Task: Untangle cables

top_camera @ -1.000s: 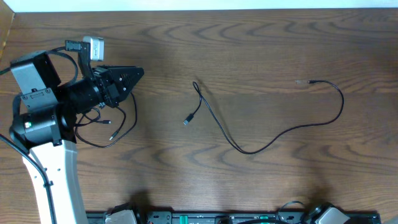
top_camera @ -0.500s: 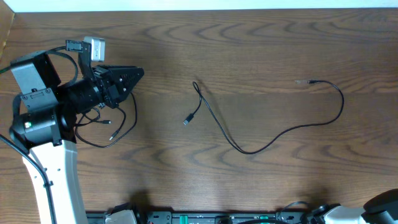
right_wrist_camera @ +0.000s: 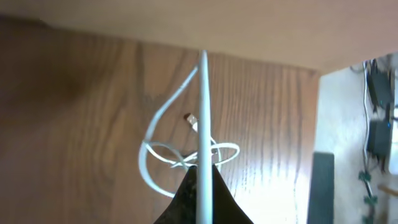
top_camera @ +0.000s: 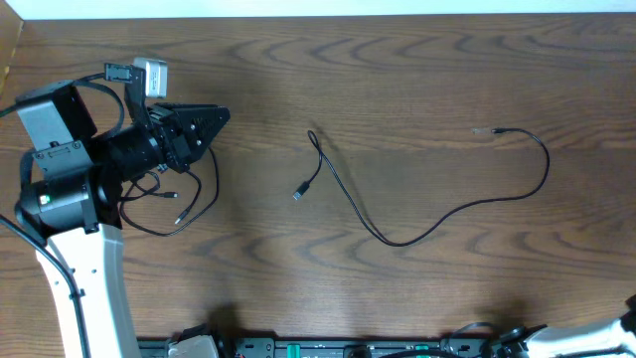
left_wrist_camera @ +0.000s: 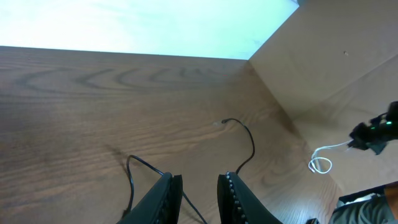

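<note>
Long black cable (top_camera: 401, 244) is lying in an open curve on the table (top_camera: 447, 80). Left gripper (left_wrist_camera: 199, 183), jaws slightly parted and gripping nothing, is hovering well left of it, near a shorter black cable (top_camera: 180, 215). Right gripper (right_wrist_camera: 203, 180) is pinching a taut white cable (right_wrist_camera: 203, 112) (slack loops dangling in the air) beyond its right end.

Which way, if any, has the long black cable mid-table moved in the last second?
No. The long black cable lies across the same grain lines of the table, its plug end unmoved.
</note>
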Controlling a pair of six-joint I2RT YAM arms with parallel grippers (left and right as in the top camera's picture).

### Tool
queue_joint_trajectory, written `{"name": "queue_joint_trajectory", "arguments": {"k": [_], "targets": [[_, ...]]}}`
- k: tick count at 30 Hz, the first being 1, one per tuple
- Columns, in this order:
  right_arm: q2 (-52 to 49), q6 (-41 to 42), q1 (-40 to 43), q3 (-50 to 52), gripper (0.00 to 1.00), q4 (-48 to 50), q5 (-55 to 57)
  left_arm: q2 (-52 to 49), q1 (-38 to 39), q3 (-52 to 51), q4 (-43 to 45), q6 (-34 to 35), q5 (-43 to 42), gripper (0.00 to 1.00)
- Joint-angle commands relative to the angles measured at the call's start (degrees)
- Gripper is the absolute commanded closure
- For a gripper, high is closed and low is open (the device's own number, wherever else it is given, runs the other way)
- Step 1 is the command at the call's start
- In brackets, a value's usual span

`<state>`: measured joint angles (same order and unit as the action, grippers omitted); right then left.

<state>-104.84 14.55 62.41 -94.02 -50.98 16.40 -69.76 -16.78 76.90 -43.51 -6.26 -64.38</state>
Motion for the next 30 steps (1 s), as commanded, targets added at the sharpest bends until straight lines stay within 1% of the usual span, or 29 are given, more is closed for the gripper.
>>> {"name": "queue_joint_trajectory", "arguments": {"k": [1,6,11,12,13,14,16,17,18,19,23,28,30], "targets": [[-4.4,1.9,0.3,-0.4,0.99,-0.5,0.6,0.1,-0.1,0.0,0.0,-1.0,-0.5,0.75],[-8.6,4.2,1.3,1.1,0.99,-0.6,0.5,0.1,-0.1,0.0,0.0,-1.0,-0.5,0.75],[-9.9,4.8,1.7,1.4,0.99,-0.7,-0.1,0.1,-0.1,0.0,0.0,-1.0,-0.5,0.75],[-9.8,4.8,1.7,1.4,0.93,-0.6,-0.1,0.1,-0.1,0.0,0.0,-1.0,-0.5,0.75],[-9.8,4.8,1.7,1.4,0.8,-0.6,-0.3,0.1,-0.1,0.0,0.0,-1.0,-0.5,0.75],[-9.8,5.0,1.7,1.4,0.71,-0.7,-0.5,0.1,-0.1,0.0,0.0,-1.0,-0.5,0.75],[-9.8,5.4,1.6,1.4,0.58,-0.8,-3.2,0.1,-0.1,0.0,0.0,-1.0,-0.5,0.75],[-9.7,5.4,1.6,1.4,0.48,-0.7,-5.6,0.1,-0.1,0.0,0.0,-1.0,-0.5,0.75],[-9.6,5.4,1.5,1.4,0.41,-0.7,-7.0,0.1,-0.1,0.0,0.0,-1.0,-0.5,0.75],[-9.4,5.4,1.4,1.4,0.38,-0.7,-7.9,0.1,-0.1,0.0,0.0,-1.0,-0.5,0.75],[-7.5,5.3,0.5,1.4,0.36,-0.1,-10.7,0.1,-0.1,0.0,0.0,-1.0,-0.5,0.75],[-3.8,5.0,-0.7,1.4,0.37,2.4,-27.5,0.1,-0.1,0.0,-0.2,-1.0,-0.5,0.75],[-1.8,5.0,-2.0,1.4,0.37,3.0,-32.4,0.1,-0.1,0.0,-1.1,-1.0,-0.5,0.75]]}}
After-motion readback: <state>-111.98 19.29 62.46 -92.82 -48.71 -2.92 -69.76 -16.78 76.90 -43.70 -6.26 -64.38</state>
